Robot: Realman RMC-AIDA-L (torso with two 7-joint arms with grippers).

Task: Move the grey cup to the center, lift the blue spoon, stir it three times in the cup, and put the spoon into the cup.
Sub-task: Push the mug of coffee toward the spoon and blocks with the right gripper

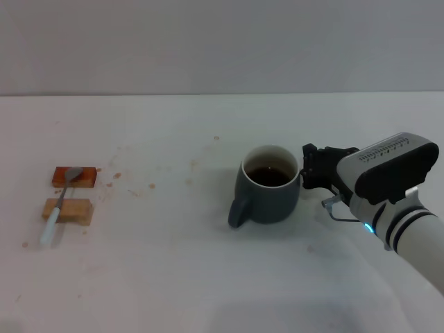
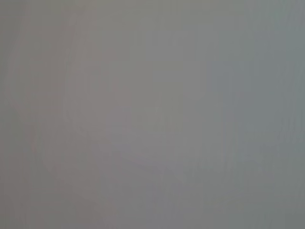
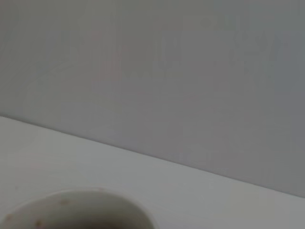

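The grey cup (image 1: 267, 191) stands upright on the white table a little right of the middle, with dark liquid inside and its handle turned to the front left. Its cream rim (image 3: 76, 207) shows low in the right wrist view. My right gripper (image 1: 309, 168) sits right beside the cup's right wall, shut, with nothing between its fingers. At the far left the blue spoon (image 1: 55, 211) lies across two wooden blocks, its metal bowl on the far block and its pale handle pointing toward the front. My left gripper is out of view.
Two small wooden blocks (image 1: 74, 177) (image 1: 78, 210) carry the spoon at the left. Brown stains dot the white table (image 1: 166, 270) between the blocks and the cup. A grey wall (image 1: 222, 41) closes off the back.
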